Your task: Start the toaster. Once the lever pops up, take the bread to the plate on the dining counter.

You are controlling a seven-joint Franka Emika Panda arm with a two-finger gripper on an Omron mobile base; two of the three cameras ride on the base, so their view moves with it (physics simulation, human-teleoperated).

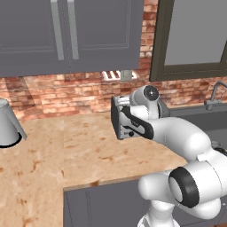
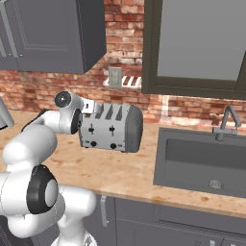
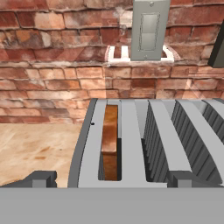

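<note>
- The toaster (image 2: 111,129) is standing on the desk (image 2: 120,175) against the brick wall, left of the sink (image 2: 202,161).
- The bread (image 3: 110,142) is sitting edge-up in the left slot in the hand view, sunk mostly below the slot's rim.
- The hand (image 3: 113,179) is hovering just above the toaster's near top edge, fingers spread to full width and gripping nothing.
- The two levers (image 2: 99,129) are sitting on the front face, below and off the hand's line, so it is likely risking a push on the top casing instead of a lever.
- With the fingers this wide, one tip is likely to be catching the toaster's rim or dropping into a slot on the way down.
- A sideways press could be sliding the light-looking toaster along the desk, since nothing is bracing it.
- Pressing the wrong lever would be leaving the bread's slot unstarted; which lever serves which slot cannot be told.
- No brand, label or readable writing is showing on the toaster, the wall outlet (image 3: 148,29) or the cabinets.
</note>
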